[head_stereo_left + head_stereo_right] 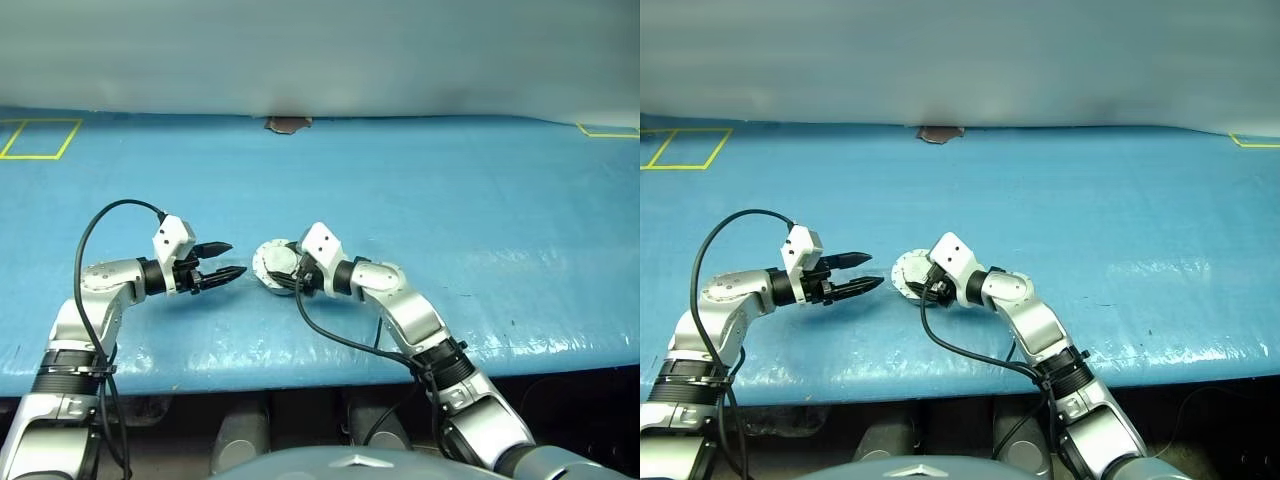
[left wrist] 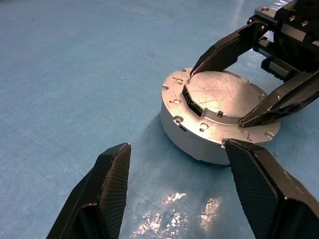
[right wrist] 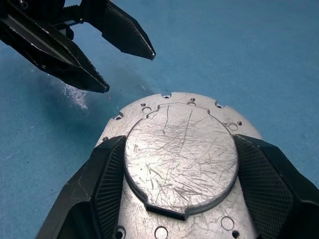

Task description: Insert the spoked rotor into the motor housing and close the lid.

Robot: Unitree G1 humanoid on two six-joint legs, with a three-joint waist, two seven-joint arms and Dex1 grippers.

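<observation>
Your right gripper (image 3: pixel 174 194) straddles the closed motor housing (image 2: pixel 219 119) on the blue bench (image 1: pixel 450 190), jaws closed on its raised plate, while your left gripper (image 1: pixel 232 260) hangs released just left of it

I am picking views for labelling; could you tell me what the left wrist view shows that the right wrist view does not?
Left wrist view alone: the round side wall of the closed motor housing standing on the blue table. Right wrist view alone: the lid close up from above, its scratched face and rim holes, with the right end effector straddling it. Both: the closed unit, the blue table, and both end effectors, the left end effector open and clear of it.
</observation>
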